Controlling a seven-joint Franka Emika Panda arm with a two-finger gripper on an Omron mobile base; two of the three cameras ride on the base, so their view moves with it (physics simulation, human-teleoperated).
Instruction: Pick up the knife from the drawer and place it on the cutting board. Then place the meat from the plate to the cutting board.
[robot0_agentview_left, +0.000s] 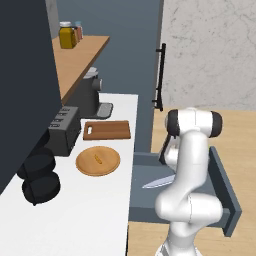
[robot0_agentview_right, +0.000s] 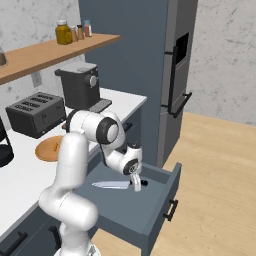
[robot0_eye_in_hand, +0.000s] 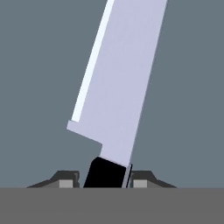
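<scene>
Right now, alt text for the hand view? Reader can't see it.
Close-up from the hand: the knife lies on the drawer floor, pale blade running up and away, dark handle between the two fingertips of the gripper. The fingertips flank the handle closely; firm contact can't be confirmed.

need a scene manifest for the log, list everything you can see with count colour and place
knife: 1, silvery blade, dark handle, lying in the open drawer, handle between the gripper's fingertips
drawer: 1, slate blue-grey, pulled out below the counter
cutting board: 1, reddish-brown, on the white counter
plate: 1, tan-orange, on the counter nearer than the board
meat: 1, orange-brown, on the plate
toaster: 1, black, on the counter
coffee machine: 1, dark grey, by the wall
jars: several, yellow and others, on the wooden shelf
gripper: 1, white with dark tips, down in the drawer at the knife's handle
</scene>
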